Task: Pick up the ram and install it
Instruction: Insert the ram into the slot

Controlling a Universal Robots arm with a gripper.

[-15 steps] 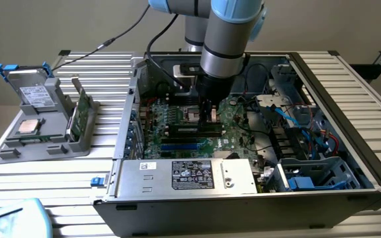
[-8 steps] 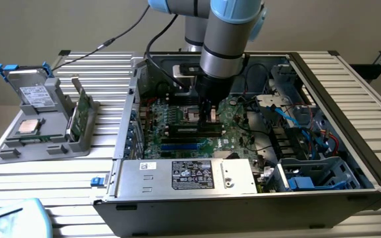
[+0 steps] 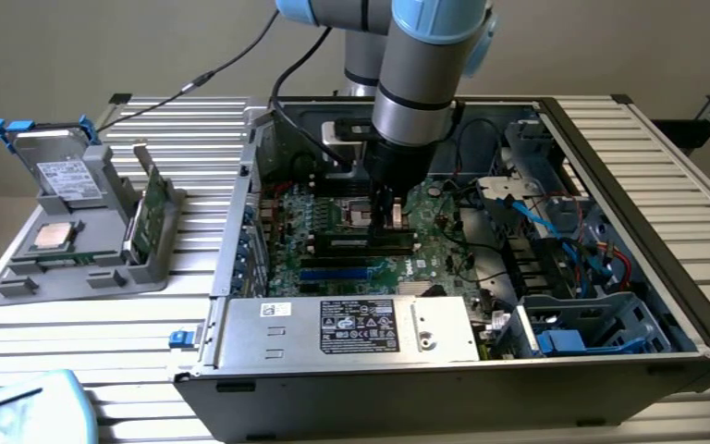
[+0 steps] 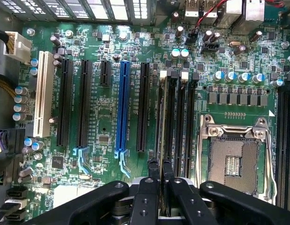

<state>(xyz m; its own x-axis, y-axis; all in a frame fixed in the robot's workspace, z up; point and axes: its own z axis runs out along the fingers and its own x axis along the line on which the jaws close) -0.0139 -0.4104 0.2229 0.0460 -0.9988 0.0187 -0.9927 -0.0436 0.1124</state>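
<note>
The tool [image 3: 387, 220] is lowered into the open computer case [image 3: 688, 305], at the centre of the exterior view, directly above the motherboard [image 3: 447, 227]. In the wrist view, the tool [image 4: 160, 165] is set narrow. Its fingers [image 4: 153, 169] pinch the ram [image 4: 159, 122], which is seen edge-on as a thin strip. The ram is aligned lengthwise with the outermost of the black memory slots [image 4: 188, 122], which run parallel beside the empty processor socket [image 4: 233, 161]. Whether it is seated in the slot cannot be determined. The case rests on the slatted desk [image 3: 71, 342]. A grey holder [image 3: 84, 273] stands at the left of the exterior view, well apart from the tool.
</note>
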